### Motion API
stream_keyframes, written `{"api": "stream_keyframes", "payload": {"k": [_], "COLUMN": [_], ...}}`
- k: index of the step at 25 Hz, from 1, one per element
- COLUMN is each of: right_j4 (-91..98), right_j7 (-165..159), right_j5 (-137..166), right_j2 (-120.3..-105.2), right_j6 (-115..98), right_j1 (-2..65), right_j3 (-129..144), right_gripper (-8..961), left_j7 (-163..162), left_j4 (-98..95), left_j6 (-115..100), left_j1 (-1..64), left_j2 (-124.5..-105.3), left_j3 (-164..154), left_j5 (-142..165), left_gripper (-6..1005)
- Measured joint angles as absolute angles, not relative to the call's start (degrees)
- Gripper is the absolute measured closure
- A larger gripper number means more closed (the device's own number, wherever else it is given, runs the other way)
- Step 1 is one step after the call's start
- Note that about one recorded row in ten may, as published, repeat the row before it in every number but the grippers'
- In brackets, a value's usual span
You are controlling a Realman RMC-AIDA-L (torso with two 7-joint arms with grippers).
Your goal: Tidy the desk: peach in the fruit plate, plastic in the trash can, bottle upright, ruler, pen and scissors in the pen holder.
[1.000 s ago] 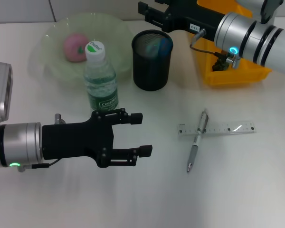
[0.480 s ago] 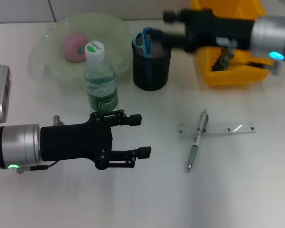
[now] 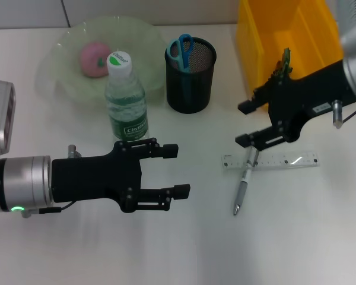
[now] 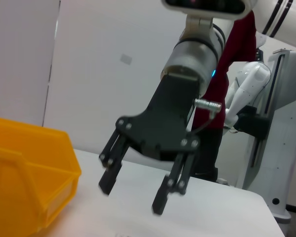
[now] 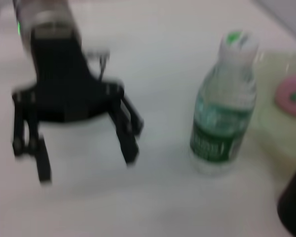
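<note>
My right gripper (image 3: 242,124) is open and empty, just above the upper end of the pen (image 3: 245,181), which lies across the clear ruler (image 3: 285,160). It also shows open in the left wrist view (image 4: 132,196). The blue-handled scissors (image 3: 181,47) stand in the black mesh pen holder (image 3: 190,80). The bottle (image 3: 126,101) stands upright. The pink peach (image 3: 94,59) lies in the pale green plate (image 3: 59,83). My left gripper (image 3: 178,169) is open and empty, in front of the bottle. A dark crumpled piece (image 3: 283,62) shows in the yellow bin (image 3: 285,29).
The yellow bin stands at the back right, behind my right arm, and shows in the left wrist view (image 4: 29,182). The right wrist view shows my left gripper (image 5: 84,165), the bottle (image 5: 222,123) and the peach (image 5: 291,96).
My right arm has moved from over the pen holder, where the scissors now stand, forward and down to the pen and ruler. The left arm has not moved.
</note>
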State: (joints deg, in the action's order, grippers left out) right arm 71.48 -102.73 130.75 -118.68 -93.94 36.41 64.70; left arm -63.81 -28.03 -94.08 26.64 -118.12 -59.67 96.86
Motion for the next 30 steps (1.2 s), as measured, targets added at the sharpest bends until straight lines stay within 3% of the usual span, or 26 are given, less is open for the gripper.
{"api": "stream_keyframes", "payload": {"k": [6,30], "right_j4": [65.1,54.4], "right_j7": [-102.2,-101.8], "right_j5": [134.9,136.1], "right_j2": [-119.00,-119.33], "right_j6": [-90.4,-77.2], "right_j1": [39.8,42.2], "right_j3": [70.0,82.1], "right_gripper": [312,344], "left_j7": [-64.2,-65.2], "left_j4": [-27.9,-27.9], "left_j6": [-94.3,-94.9], "left_j1": [27.0,27.4], "left_j2": [-118.13,-118.50], "left_j3": [-59.7,-60.1], "left_j5": [96.9,96.9], "left_gripper": [198,198]}}
